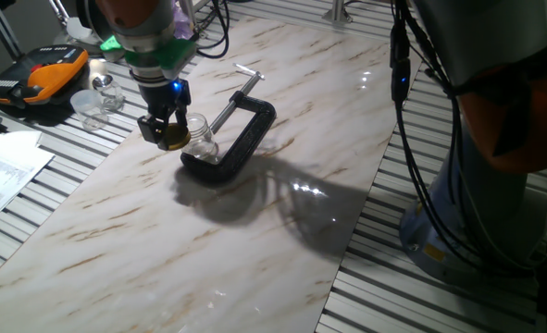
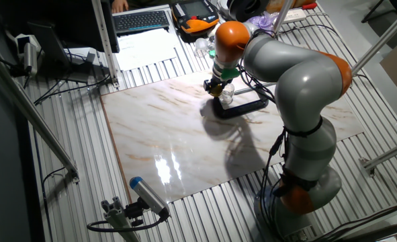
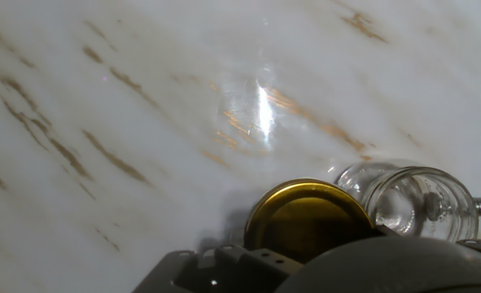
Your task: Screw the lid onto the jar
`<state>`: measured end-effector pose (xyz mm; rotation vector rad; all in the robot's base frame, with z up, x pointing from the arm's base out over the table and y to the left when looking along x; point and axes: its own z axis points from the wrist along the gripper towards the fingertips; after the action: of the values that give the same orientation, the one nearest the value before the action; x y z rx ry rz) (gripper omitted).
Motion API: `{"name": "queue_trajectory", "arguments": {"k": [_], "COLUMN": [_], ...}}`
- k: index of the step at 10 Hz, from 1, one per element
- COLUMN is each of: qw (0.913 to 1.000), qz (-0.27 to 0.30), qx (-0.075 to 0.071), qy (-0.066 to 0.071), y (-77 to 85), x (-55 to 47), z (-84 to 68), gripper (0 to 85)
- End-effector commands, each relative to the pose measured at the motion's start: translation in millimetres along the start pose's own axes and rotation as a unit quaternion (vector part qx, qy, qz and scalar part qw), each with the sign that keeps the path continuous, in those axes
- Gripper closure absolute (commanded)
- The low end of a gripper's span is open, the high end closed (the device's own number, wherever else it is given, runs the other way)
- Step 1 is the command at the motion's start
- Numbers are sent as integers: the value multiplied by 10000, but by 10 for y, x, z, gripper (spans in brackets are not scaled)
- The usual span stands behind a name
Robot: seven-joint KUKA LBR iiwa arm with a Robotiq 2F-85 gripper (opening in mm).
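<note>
Hand view puts the matter plainly for us: the lid (image 3: 308,218) sits low in the middle, pinched in the gripper (image 3: 305,244), and the jar (image 3: 411,203) lies just to its right, mouth open and not yet covered. So the lid is beside the mouth, not over it, and we judge the coming move to be a short sideways shift toward the jar before any turning can start. From this angle we cannot tell whether lid and jar rim touch.

Going left to right in one fixed view, we first pass clear plastic containers (image 1: 95,102) by the orange-black case (image 1: 37,76); whether they hold anything, we cannot make out. Next comes the gripper (image 1: 169,137), pressed onto the gold lid (image 1: 173,141), then the jar (image 1: 202,136) just right of it, standing upright within the frame of the black clamp (image 1: 241,134) on the marble table (image 1: 254,240). The jar looks empty to us.
</note>
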<state>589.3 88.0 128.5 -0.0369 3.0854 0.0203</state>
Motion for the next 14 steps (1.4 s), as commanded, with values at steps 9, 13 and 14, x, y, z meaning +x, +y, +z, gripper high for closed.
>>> {"name": "queue_trajectory", "arguments": {"k": [9,13,14], "qw": [9998,9996,9996], "qz": [-160,-245,-245], "qx": [40,97,143], "qy": [79,75,54], "y": [4,4,4], "x": [1,1,1], "z": [0,0,0], "gripper": [850,850,850]}}
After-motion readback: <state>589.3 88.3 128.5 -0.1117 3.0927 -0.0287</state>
